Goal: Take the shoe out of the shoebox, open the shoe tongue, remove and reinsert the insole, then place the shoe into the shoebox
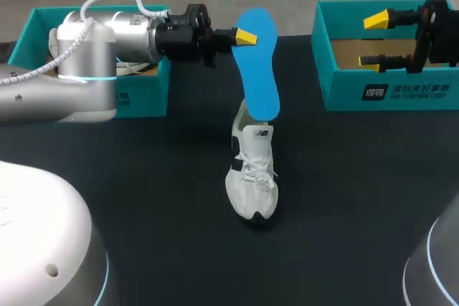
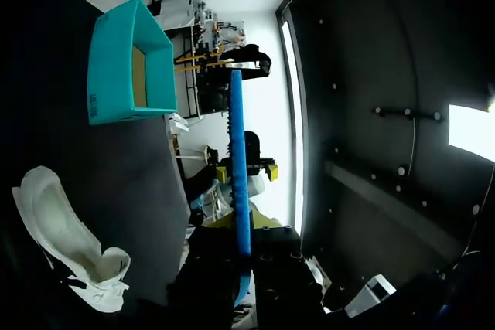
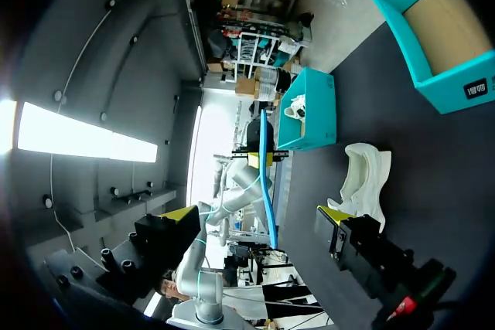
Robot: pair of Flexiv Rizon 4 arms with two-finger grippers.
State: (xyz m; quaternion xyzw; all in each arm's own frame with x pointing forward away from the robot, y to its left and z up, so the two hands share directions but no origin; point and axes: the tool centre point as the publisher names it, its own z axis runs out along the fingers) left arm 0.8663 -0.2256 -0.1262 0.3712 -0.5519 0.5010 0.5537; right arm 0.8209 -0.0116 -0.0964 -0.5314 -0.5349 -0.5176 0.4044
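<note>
A white shoe (image 1: 252, 173) stands upright on the black table (image 1: 143, 198), toe toward the front edge. My left gripper (image 1: 240, 36) is shut on the upper end of a blue insole (image 1: 258, 62), which hangs with its lower end just above the shoe's opening. In the left wrist view the insole (image 2: 238, 160) runs edge-on out from between the fingers, with the shoe (image 2: 62, 237) off to one side. My right gripper (image 1: 374, 39) stands open and empty over the right teal shoebox (image 1: 387, 91); from its wrist view the shoe (image 3: 367, 175) lies ahead of it.
A second teal box (image 1: 143, 98) stands at the back left, partly hidden by my left arm, with something white inside (image 3: 296, 107). The right box (image 3: 433, 36) shows a bare cardboard floor. Black table lies open around the shoe.
</note>
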